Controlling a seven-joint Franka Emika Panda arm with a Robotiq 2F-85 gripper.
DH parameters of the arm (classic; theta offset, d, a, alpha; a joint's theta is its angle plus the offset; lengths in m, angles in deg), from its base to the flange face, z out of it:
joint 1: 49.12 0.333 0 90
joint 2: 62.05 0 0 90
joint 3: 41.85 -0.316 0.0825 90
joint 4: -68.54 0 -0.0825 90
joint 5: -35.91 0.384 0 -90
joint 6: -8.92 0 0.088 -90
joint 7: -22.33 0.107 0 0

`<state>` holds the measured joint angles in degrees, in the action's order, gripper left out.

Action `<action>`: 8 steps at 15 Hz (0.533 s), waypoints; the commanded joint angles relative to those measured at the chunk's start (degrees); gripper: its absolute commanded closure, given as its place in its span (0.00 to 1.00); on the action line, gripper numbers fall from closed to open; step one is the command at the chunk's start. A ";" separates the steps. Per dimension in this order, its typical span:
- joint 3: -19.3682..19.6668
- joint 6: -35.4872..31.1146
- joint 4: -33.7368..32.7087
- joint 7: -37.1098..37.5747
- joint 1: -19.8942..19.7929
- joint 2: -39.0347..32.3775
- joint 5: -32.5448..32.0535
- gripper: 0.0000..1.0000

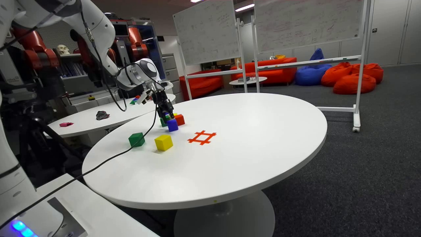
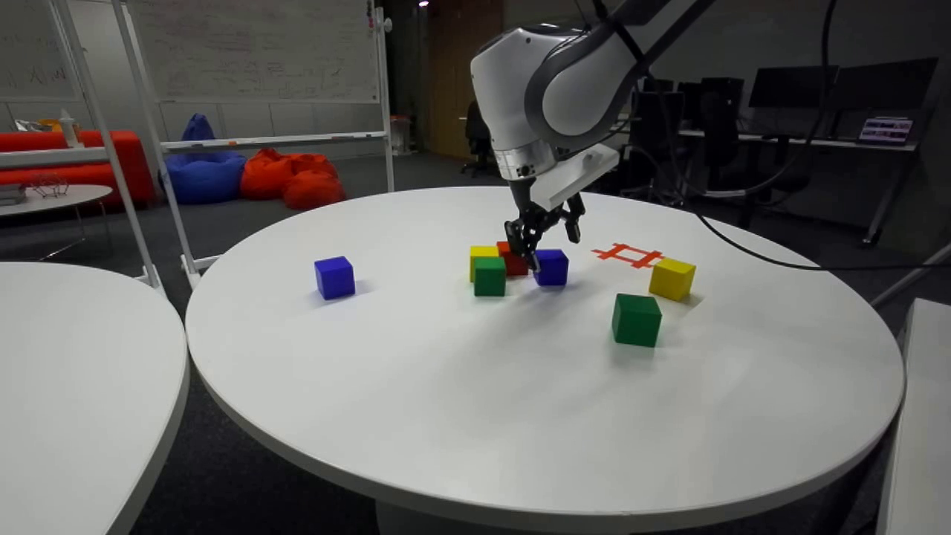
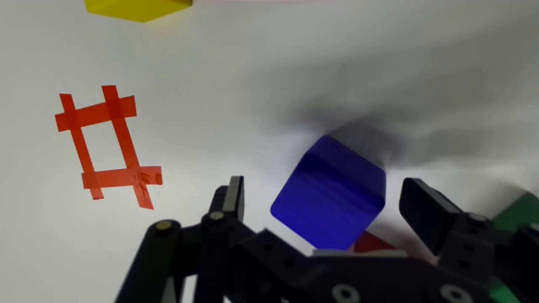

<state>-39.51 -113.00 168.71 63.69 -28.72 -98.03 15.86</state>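
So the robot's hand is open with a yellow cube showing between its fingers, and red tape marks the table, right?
Not quite: the wrist view shows a blue cube, not yellow, between the fingers of the open hand. The red tape does mark the table.

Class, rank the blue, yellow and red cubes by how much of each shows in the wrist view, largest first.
1. Blue cube: by far the largest.
2. Yellow cube: cut off by the top edge.
3. Red cube: only a sliver, mostly hidden.
Full sizes of yellow and red stay unsure.
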 commanded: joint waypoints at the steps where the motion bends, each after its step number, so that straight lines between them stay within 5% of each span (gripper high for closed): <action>1: 1.13 0.45 -1.02 4.55 0.10 -0.39 -0.01 0.00; 8: 2.95 -0.27 0.88 12.16 -3.95 3.23 3.06 0.00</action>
<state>-36.99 -113.00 167.88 73.43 -30.37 -97.57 16.86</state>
